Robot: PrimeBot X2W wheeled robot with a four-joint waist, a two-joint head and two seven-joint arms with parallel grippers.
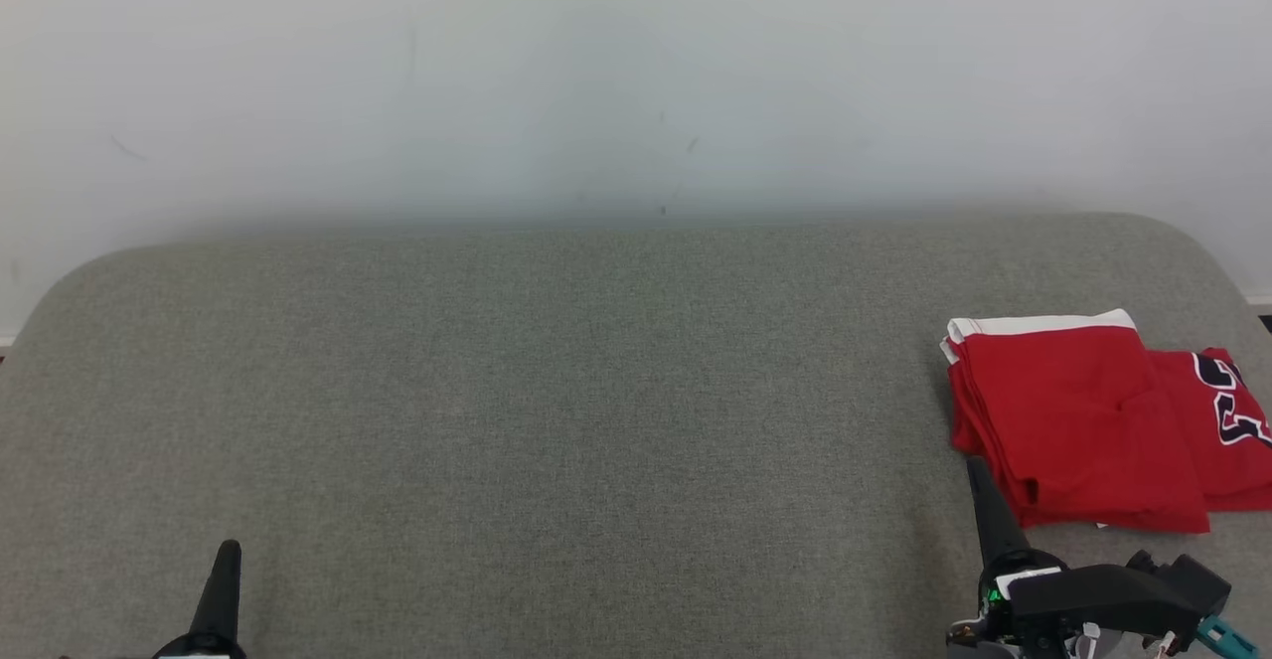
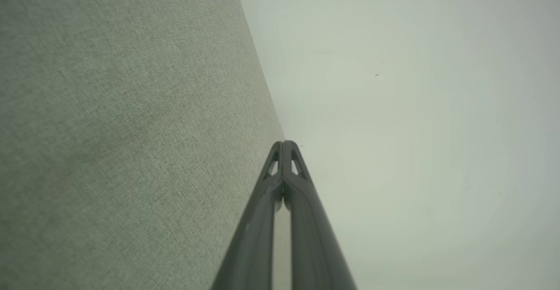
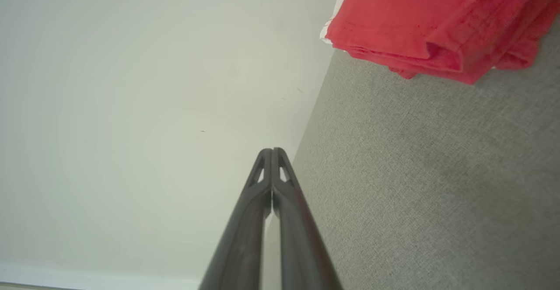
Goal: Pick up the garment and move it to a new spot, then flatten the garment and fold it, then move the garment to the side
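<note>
Left tool (image 1: 229, 552) and right tool (image 1: 976, 470) hang closed, empty; the right, just beside the folded garment (image 1: 1073, 420), could snag its layers.

soft, even light, faint shadow low on the wall (image 1: 636, 204), wrist views perhaps slightly blurred

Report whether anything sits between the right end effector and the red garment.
Nothing visible does. The shut right end effector sits by the folded red garment; the right wrist view shows bare grey surface between them.
</note>
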